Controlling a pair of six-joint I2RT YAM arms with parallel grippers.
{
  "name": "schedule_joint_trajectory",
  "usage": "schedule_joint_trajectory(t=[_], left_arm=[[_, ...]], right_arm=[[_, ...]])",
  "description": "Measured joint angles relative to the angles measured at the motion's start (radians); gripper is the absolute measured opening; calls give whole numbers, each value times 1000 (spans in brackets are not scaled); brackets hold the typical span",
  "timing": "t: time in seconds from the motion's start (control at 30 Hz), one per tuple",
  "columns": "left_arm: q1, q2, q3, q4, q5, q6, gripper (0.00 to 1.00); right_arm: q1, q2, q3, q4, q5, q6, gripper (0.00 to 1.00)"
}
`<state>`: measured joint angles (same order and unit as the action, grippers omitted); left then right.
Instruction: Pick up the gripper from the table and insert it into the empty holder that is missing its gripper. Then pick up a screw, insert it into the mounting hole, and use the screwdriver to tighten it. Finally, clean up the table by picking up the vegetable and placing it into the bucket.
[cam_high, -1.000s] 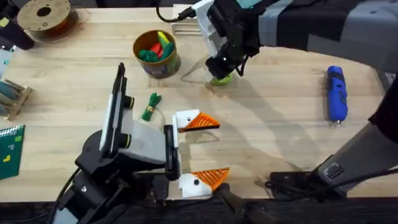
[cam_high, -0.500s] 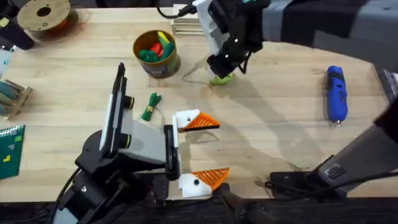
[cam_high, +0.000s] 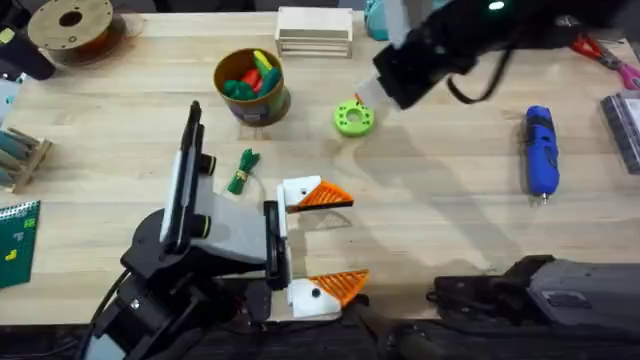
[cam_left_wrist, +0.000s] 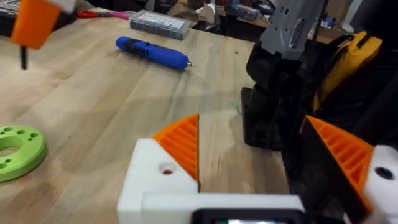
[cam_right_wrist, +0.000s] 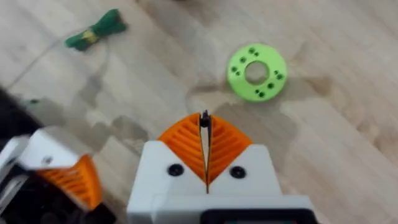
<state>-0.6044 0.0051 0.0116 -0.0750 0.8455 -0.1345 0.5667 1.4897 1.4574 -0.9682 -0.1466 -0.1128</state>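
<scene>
Right wrist: right tool (cam_right_wrist: 205, 119) pinching screw (cam_right_wrist: 204, 118)

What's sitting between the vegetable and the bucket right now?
Nothing visible. The vegetable lies on the table a little nearer the arms' bases than the bucket, with bare wood between them. The left arm's black link stands off to one side and the green ring disc to the other, both clear of a straight path.

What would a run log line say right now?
right claw: shut on screw, near green ring disc | left claw: open | screwdriver: on table
</scene>
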Motion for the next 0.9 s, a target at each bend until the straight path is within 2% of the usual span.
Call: schedule_joint_trajectory(t=[0.17,0.33,0.53,0.9], left_arm=[[0,0,0,0,0,0,987],[0,0,0,0,0,0,987],[0,0,0,0,0,0,987],[0,0,0,0,0,0,987]], right_arm=[[12,-86,0,-63,-117,-15,8],[89,-128,0,-90,-193,-12,8],[209,-127,0,-90,-216,13,8],[319,-98,0,-99,-217,57,8]])
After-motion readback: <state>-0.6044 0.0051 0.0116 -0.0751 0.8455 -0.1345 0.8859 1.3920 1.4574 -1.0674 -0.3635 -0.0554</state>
